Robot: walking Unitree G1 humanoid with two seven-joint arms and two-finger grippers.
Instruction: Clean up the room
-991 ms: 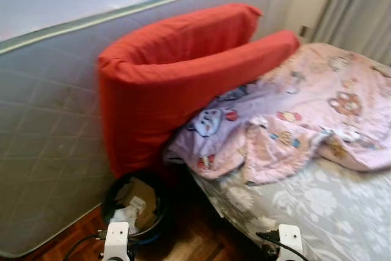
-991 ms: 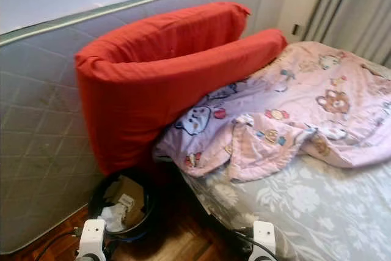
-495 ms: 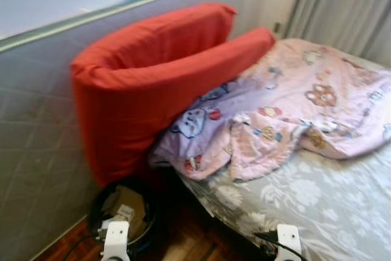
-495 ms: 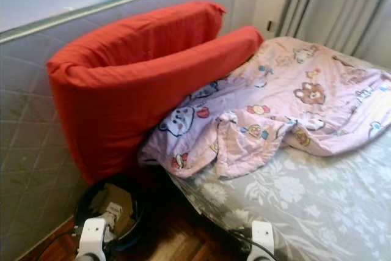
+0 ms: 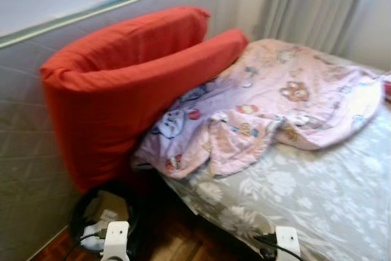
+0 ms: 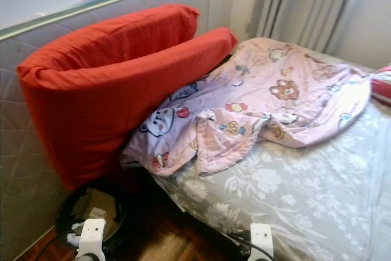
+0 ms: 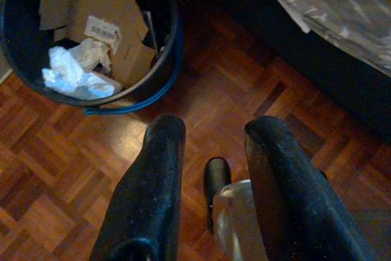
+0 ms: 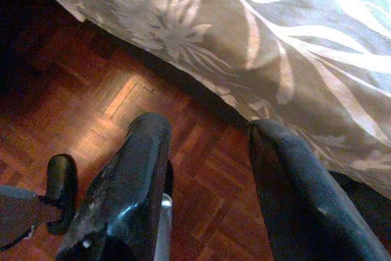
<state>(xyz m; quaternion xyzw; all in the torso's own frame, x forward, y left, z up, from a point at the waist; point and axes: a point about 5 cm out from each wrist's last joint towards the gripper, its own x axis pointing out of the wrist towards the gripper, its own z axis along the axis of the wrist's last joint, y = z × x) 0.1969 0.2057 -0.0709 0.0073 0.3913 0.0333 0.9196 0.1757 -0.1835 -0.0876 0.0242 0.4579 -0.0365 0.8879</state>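
While the room waits to be tidied, most of the work looks not yet done. On the far left a grey quilted mattress [image 5: 24,145] leans upright against the wall. Beside it, on the dark wood floor [image 7: 201,108], stands a round black bin [image 7: 160,65] with torn brown cardboard and crumpled white paper inside, so some rubbish is already put away. The left gripper [image 7: 211,187] hangs low near the bin, its two black fingers apart and holding nothing. A big red cushion [image 5: 122,90], soft and bent like a U, leans against the mattress at the end of the bed. Next comes a pink blanket [image 6: 263,102] with little bears and animals, thin and crumpled in a heap; it probably needs to be spread flat or folded. Under it is the bed [image 6: 305,194], with a smooth grey sheet with white flowers. The right gripper [image 8: 208,194] hangs by the bed's edge, fingers apart and holding nothing. Grey curtains [image 6: 305,4] hang in long folds behind.
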